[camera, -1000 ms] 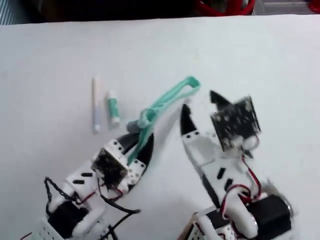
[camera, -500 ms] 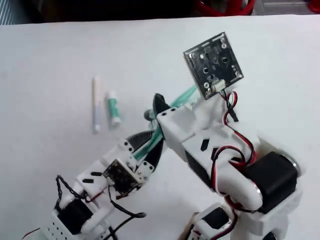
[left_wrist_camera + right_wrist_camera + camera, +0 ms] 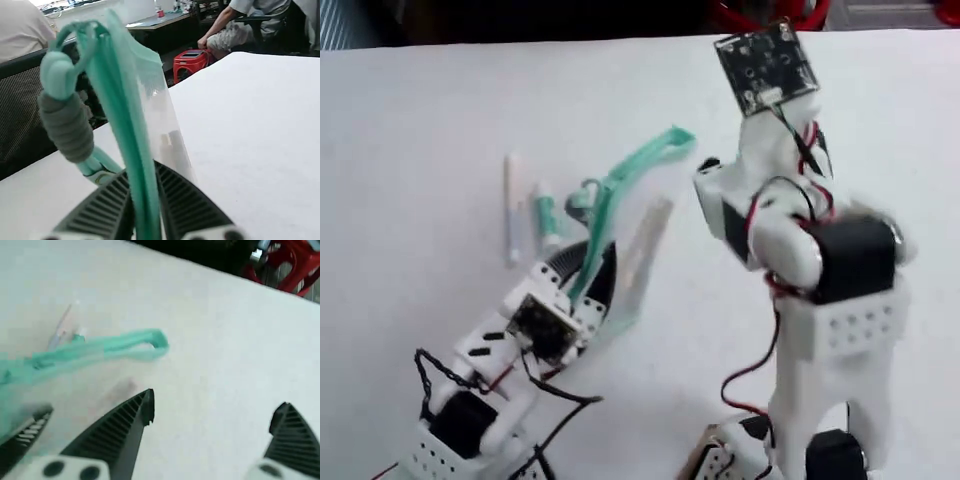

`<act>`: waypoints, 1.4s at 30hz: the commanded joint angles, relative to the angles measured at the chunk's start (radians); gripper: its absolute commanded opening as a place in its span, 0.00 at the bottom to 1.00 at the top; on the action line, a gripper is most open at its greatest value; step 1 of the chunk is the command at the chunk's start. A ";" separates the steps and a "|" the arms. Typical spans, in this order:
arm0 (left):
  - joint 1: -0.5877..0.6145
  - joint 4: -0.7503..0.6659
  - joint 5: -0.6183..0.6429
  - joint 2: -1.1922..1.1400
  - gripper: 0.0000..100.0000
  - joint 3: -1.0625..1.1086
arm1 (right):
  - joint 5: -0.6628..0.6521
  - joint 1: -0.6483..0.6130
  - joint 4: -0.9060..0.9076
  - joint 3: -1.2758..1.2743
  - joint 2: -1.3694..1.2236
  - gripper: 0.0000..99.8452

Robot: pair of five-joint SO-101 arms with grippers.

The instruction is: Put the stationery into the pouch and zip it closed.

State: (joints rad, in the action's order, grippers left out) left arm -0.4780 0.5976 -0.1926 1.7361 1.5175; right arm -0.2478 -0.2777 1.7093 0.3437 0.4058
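A clear pouch [image 3: 638, 190] with a green zip edge stands tilted off the table, its far end in the air. My left gripper [image 3: 587, 274] is shut on the green edge [image 3: 131, 165], and the grey zip pull [image 3: 65, 125] hangs beside the fingers. A white pen [image 3: 510, 210] and a green glue stick [image 3: 547, 215] lie side by side on the table left of the pouch. My right gripper [image 3: 215, 412] is open and holds nothing, hovering above the table to the right of the pouch's far end [image 3: 150, 342]. The right arm [image 3: 760, 200] rises high.
The white table [image 3: 440, 110] has free room at the back and far left. A red stool [image 3: 285, 262] stands beyond the table's far edge. Cables trail from the left arm's base [image 3: 460, 420] near the front edge.
The right arm moved in over the pouch, then rose and pulled back to the right, gripper open. The pouch shifted left, and its far end sits higher. The left gripper kept its hold.
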 commanded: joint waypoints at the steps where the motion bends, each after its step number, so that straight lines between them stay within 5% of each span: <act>1: 0.067 0.000 0.092 -0.007 0.02 -0.044 | -0.044 0.015 -0.047 -0.121 0.004 0.36; 8: 0.154 0.003 0.244 -0.008 0.02 -0.219 | -0.006 0.012 -0.262 -0.466 0.166 0.28; 16: 0.094 0.006 0.384 -0.008 0.02 -0.376 | 0.048 -0.076 -0.440 -0.847 0.595 0.30; 23: 0.002 0.009 0.365 -0.008 0.03 -0.402 | 0.052 -0.122 -0.624 -1.258 0.974 0.30; 30: -0.071 -0.097 0.147 -0.015 0.03 -0.539 | 0.043 -0.122 -0.855 -1.683 1.333 0.30; 42: -0.101 -0.086 0.186 -0.008 0.03 -0.373 | 0.052 -0.094 -0.912 -1.755 1.394 0.30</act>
State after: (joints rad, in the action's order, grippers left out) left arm -0.5577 0.5286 -0.0222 1.7162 1.1293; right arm -0.2033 -0.3928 0.8147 -1.4162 1.7729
